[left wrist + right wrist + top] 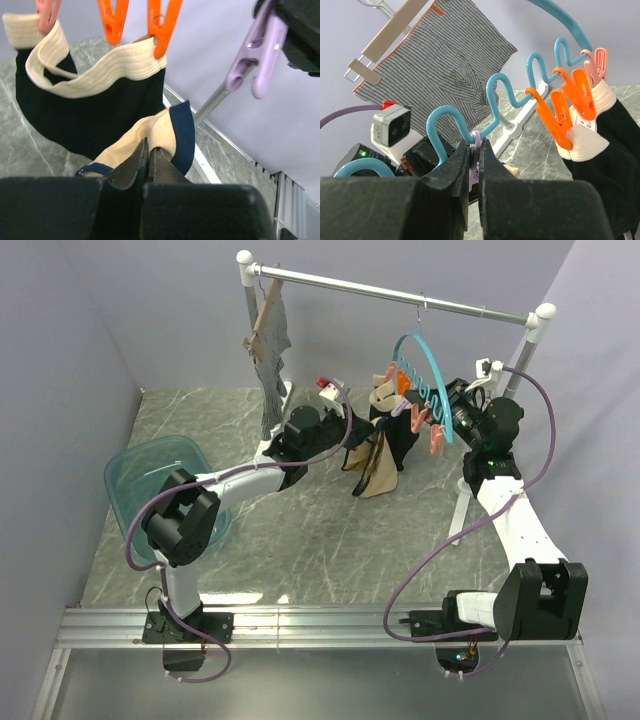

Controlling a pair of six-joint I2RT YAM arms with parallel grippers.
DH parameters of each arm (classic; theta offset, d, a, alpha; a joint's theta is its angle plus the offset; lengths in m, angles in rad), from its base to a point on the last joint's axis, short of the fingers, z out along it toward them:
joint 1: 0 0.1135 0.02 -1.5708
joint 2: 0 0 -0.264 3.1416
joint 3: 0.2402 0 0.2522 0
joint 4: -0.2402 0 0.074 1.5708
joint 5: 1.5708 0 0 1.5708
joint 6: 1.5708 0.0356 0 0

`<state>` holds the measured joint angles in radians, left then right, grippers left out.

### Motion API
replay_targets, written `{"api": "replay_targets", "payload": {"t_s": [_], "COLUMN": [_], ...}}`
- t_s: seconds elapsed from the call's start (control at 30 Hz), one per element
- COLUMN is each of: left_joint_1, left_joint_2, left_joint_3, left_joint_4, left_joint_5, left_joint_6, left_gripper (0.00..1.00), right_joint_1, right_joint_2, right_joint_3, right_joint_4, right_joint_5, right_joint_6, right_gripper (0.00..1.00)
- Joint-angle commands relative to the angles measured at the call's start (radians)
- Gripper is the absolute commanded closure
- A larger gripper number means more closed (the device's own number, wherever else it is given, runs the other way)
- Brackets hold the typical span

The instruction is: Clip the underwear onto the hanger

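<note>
The teal hanger [432, 368] hangs from the rail with orange, pink and purple clips. Its wavy rim shows in the right wrist view [501, 86]. My left gripper [148, 147] is shut on a fold of the tan underwear [161, 131], which has dark blue trim. It holds the fold just below the clips, and the rest hangs down [376, 476]. My right gripper [476, 146] is shut on a purple clip [476, 159] of the hanger. That clip [252, 60] hangs to the upper right of the underwear. In the top view the left gripper [358, 426] and the right gripper [450, 412] flank the hanger.
Black underwear [90, 117] with a cream waistband hangs from orange clips [162, 25]. A grey striped garment [455, 60] hangs on a wooden hanger at the rail's left end. A teal basin [150, 490] stands at the left. The rack's white foot [462, 510] lies by the right arm.
</note>
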<state>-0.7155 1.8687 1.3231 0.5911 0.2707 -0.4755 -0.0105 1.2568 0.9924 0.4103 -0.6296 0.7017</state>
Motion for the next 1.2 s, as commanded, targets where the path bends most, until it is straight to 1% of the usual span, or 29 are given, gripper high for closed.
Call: {"api": "replay_targets", "payload": {"t_s": [0.0,0.13,0.17,0.37,0.67,0.97,1.17], "left_joint_1": [-0.010,-0.013,-0.013,-0.013,0.001,0.005,0.004], "left_joint_2": [-0.057,-0.062,-0.063,-0.069,-0.056,-0.031,-0.023], "left_joint_3": [0.048,0.060,0.062,0.079,0.136,0.172,0.183], "left_joint_4": [-0.013,-0.048,-0.063,-0.103,-0.168,-0.188,-0.177], "left_joint_5": [-0.036,-0.050,-0.053,-0.054,-0.083,-0.070,-0.061], "left_joint_6": [-0.044,-0.084,-0.107,-0.196,-0.297,-0.353,-0.382], "left_gripper": [1.00,1.00,1.00,1.00,1.00,1.00,1.00], "right_joint_1": [0.006,0.006,0.027,0.044,0.060,0.072,0.080], "right_joint_2": [-0.014,-0.020,-0.022,-0.027,-0.037,-0.020,-0.022], "right_joint_3": [-0.021,-0.037,-0.038,-0.034,-0.031,-0.052,-0.060], "right_joint_4": [-0.004,0.008,0.008,0.001,-0.038,0.018,0.016], "right_joint_5": [0.014,0.025,0.033,0.057,0.146,0.142,0.169], "right_joint_6": [0.001,0.002,0.001,-0.005,-0.024,-0.008,-0.010], "right_gripper": [1.00,1.00,1.00,1.00,1.00,1.00,1.00]}}
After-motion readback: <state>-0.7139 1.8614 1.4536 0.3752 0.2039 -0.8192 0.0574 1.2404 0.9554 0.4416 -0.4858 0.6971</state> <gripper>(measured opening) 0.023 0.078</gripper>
